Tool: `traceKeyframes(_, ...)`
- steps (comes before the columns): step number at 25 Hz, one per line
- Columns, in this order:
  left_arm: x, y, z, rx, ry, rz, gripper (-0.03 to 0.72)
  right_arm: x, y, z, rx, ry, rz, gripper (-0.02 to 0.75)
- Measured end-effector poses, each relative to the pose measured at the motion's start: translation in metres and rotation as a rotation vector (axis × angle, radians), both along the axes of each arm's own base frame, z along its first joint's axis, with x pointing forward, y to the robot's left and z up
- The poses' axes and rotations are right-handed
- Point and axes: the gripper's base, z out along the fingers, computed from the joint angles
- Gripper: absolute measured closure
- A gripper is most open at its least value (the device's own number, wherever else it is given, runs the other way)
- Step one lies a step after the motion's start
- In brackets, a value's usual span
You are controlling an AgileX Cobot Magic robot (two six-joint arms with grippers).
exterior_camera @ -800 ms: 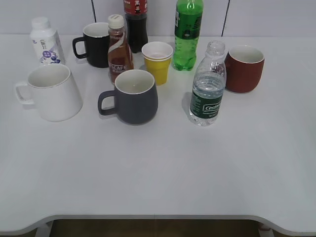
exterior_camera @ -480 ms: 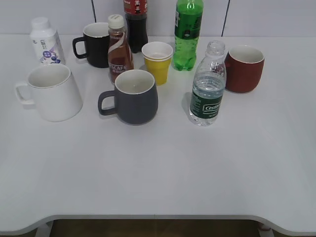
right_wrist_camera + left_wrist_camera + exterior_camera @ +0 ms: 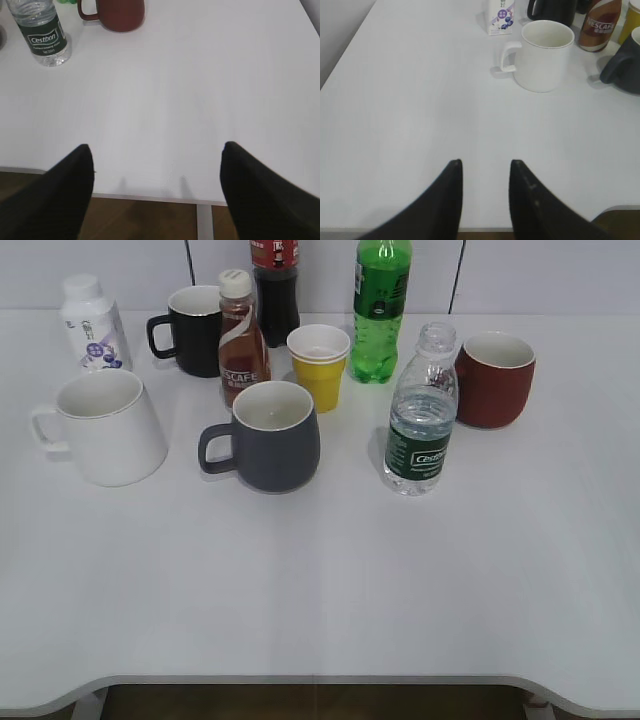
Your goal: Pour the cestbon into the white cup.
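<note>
At far left the white cup [image 3: 100, 427] stands upright with its handle outward, while the left gripper [image 3: 485, 172], fingers a narrow gap apart and holding nothing, hangs over bare table [image 3: 330, 590] near the front edge. A pour could go wrong here because the grey mug [image 3: 270, 435] sits between the cup and the cestbon [image 3: 419, 412], so a low carry might strike it. At right the uncapped cestbon stands just beside the red mug [image 3: 495, 378]; the right gripper [image 3: 157, 167], spread wide and empty, has open room in front.
</note>
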Motion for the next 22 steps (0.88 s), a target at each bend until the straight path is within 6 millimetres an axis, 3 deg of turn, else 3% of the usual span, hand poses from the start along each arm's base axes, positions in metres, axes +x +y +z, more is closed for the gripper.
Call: traceKeyframes(22, 0.0000, 0.0000, 0.0000, 0.000, 0.000, 0.000, 0.447, 0.0000, 0.0000, 0.0000, 0.000, 0.000, 0.000, 0.148)
